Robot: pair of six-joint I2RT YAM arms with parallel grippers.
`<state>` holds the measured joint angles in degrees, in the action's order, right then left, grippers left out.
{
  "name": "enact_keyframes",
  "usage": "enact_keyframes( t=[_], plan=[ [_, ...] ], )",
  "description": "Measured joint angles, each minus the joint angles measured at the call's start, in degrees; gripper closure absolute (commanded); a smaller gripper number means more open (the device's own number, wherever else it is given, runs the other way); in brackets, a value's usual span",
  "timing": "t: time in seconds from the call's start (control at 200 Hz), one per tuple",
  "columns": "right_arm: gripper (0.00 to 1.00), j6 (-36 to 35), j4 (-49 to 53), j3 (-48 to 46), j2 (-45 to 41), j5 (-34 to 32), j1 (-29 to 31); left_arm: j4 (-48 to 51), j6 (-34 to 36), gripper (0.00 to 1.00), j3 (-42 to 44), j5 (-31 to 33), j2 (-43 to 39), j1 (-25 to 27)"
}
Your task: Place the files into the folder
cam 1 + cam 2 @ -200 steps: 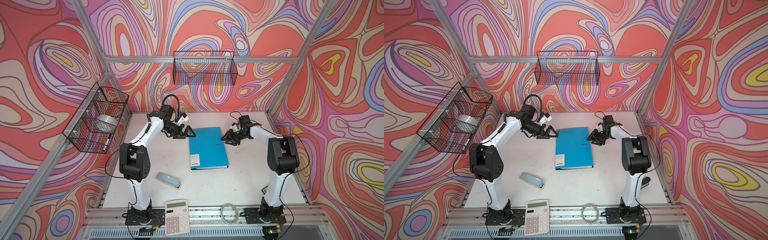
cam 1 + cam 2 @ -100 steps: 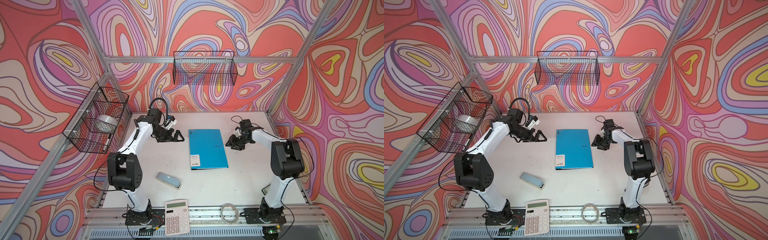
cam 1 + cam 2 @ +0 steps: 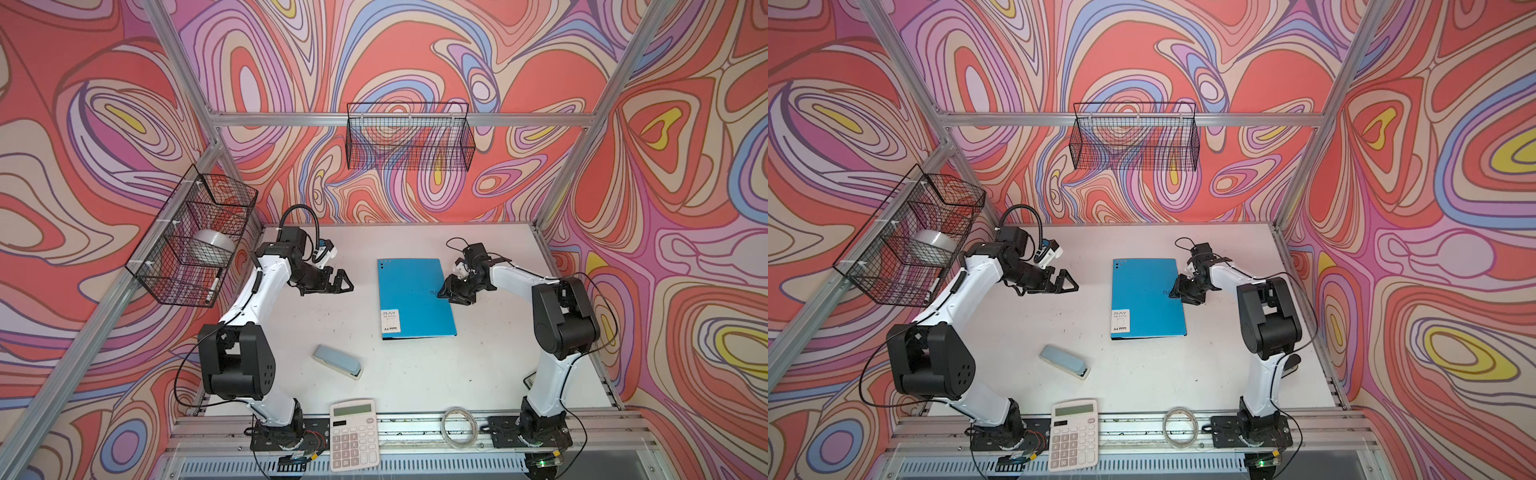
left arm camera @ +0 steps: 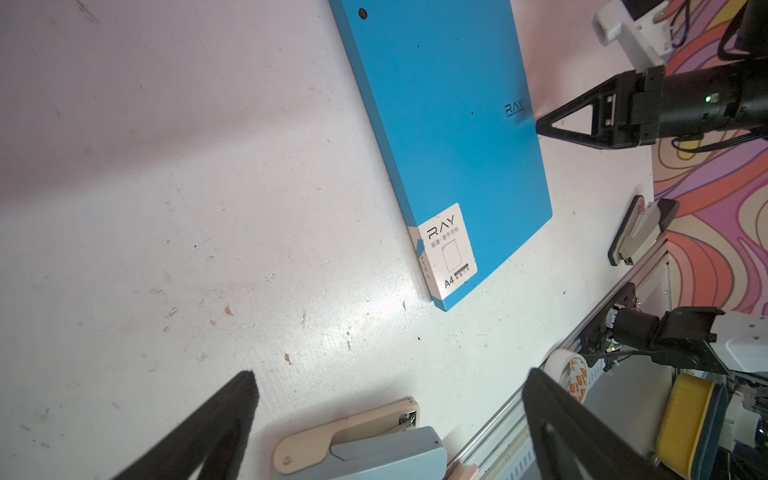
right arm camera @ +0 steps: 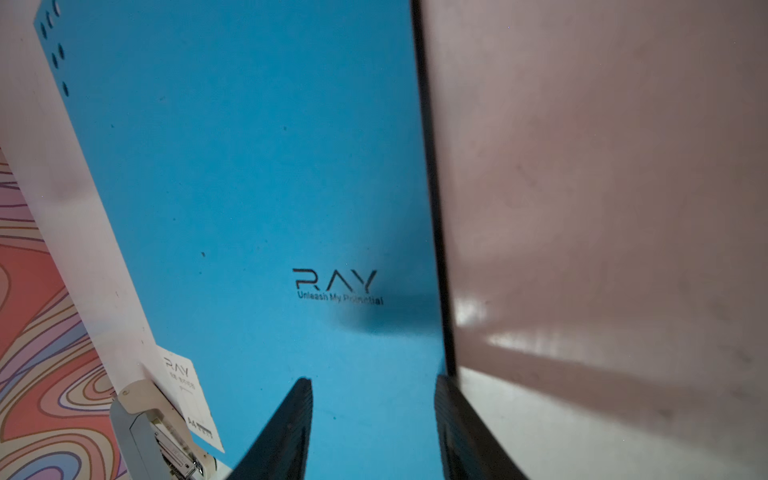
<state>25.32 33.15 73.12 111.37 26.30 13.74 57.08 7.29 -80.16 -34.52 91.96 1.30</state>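
1. Left gripper [image 3: 340,286]: my jaws are spread wide with nothing between them. It hangs over the bare white tabletop [image 3: 415,374], well left of the thin bright-blue A4 folder [image 3: 415,299].
2. Left wrist view: my two black fingertips [image 4: 245,386] frame open tabletop and the grey-blue stapler with a beige base [image 4: 361,449].
3. Right gripper [image 3: 453,297]: my jaws are partly apart and not clamped on anything. It sits at the folder's right long edge, just beside the black "RAY" lettering [image 5: 334,280].
4. Right wrist view: one fingertip [image 5: 301,399] is over the blue cover. My other one is on the dark line where the cover's edge meets the table. Can't tell whether either pad touches.
5. Folder: lies flat with its cover shut, mid-table, between my two grippers. In both top views the white label sticker [image 3: 390,321] is at its near left corner and the small dark dots [image 3: 385,262] at its far left corner.
6. Stapler lies front-left of the folder, apart from it. A white desk calculator [image 3: 354,434] sits on the front rail, with a roll of tape near it.
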Motion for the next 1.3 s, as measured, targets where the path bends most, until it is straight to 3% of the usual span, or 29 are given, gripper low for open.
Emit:
enact_keyframes(
  t=[0.371, 0.626, 0.671, 0.711, 0.751, 0.766, 0.781, 0.796, 1.087, 1.297],
  plan=[
    [0.51, 2.23, -1.75, 5.14, 3.74, -0.63, 4.85, -1.92, -0.15, 0.0, 0.66, 5.35, -1.11, -0.2],
    [0.48, 2.43, -6.25, 3.67, 0.66, -9.14, 5.55, -7.43, -1.95, 0.0, 4.15, 11.15, -1.9, -0.81],
    [0.46, 2.05, -8.2, 2.56, -1.29, -11.26, 5.53, -10.43, -2.47, 0.0, 6.21, 12.39, -2.89, -1.18],
    [0.31, 1.86, -10.1, 1.51, -3.41, -12.98, 5.44, -13.03, -2.97, 0.0, 8.41, 13.57, -4.02, -1.55],
    [0.28, 0.98, -11.93, 0.72, -5.18, -14.23, 5.38, -15.98, -3.28, 0.0, 10.99, 14.75, -5.44, -1.95],
    [0.2, 0.44, -12.68, 0.48, -5.81, -14.53, 5.35, -17.09, -3.43, 0.0, 12.04, 15.13, -5.99, -2.14],
    [0.05, 0.13, -13.75, 0.15, -6.62, -15.26, 5.31, -18.23, -3.48, 0.0, 13.07, 15.43, -6.58, -2.27],
    [0.02, -0.42, -14.78, -0.13, -7.21, -15.52, 5.29, -19.19, -3.54, 0.0, 13.81, 15.67, -6.95, -2.43],
    [0.02, -9.46, -35.41, -14.58, -14.86, -25.31, 5.11, -47.69, -4.9, 0.0, 35.36, 18.32, -17.92, -5.97],
    [0.02, -13.79, -44.13, -24.83, -21.24, -30.77, 2.45, -63.54, -7.23, 0.0, 43.74, 19.58, -16.74, -7.32]
  ],
)
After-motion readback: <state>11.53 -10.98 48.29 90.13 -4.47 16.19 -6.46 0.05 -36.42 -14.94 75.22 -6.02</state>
